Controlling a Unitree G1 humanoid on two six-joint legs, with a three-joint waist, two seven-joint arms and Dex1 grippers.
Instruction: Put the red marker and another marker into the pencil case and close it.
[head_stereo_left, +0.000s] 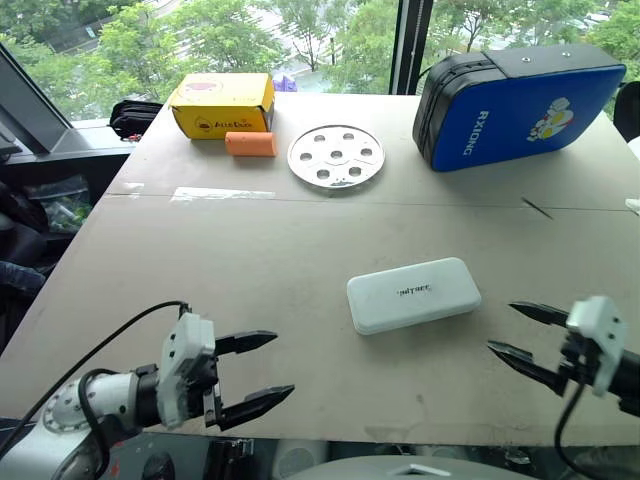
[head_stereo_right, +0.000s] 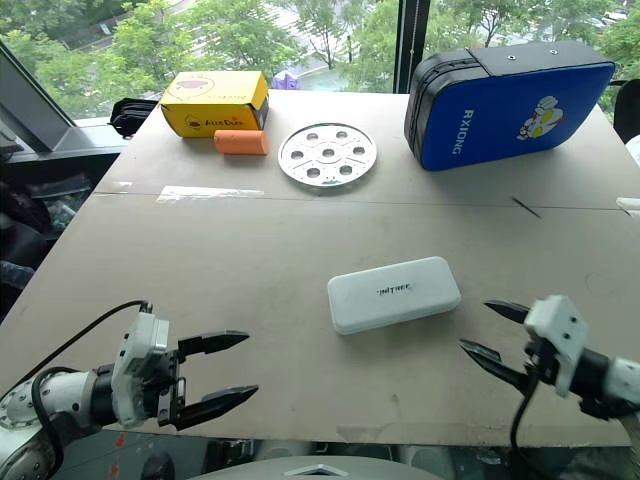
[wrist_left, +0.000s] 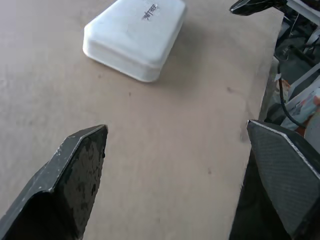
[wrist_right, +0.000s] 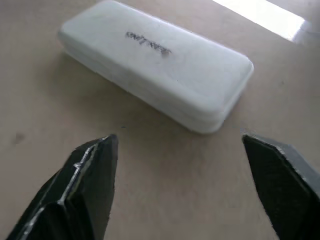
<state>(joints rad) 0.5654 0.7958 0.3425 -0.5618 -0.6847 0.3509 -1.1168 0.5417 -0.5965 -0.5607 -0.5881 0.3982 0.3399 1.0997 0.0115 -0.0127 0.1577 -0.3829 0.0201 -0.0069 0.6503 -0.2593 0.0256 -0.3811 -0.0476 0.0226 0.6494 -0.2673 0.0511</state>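
Tan surface (head_stereo_left: 250, 270): closed white pencil case (head_stereo_left: 413, 294) between left claw (head_stereo_left: 262, 379) and right claw (head_stereo_left: 522, 335), both released, empty.

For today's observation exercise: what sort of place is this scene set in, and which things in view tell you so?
Probably an upper-floor office or lab: a plain work table stands against a big window overlooking treetops, with a white pencil case and a blue zip case laid out on it.
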